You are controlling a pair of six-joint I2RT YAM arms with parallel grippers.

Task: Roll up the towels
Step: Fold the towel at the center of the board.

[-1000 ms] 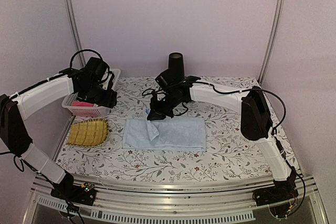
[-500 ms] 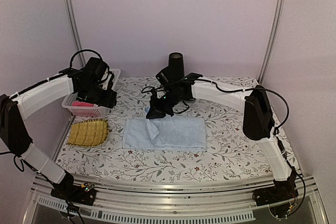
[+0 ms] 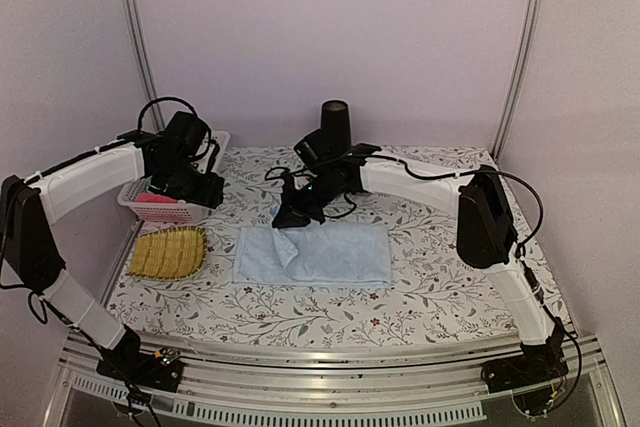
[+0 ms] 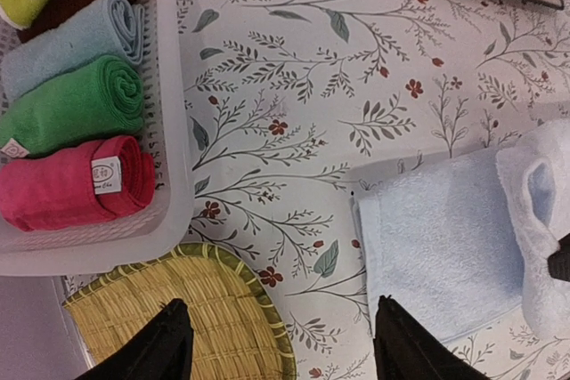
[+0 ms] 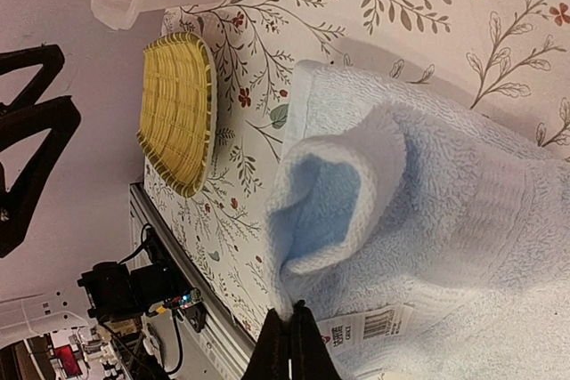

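On the flowered counter the soft, floppy blue towel should handle best by its hem, pinched in the right fingers; left fingers spread, empty.

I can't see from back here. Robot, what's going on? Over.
Right gripper shut on blue towel. Left gripper open, empty, by basket. Straw tray beside towel, apart.
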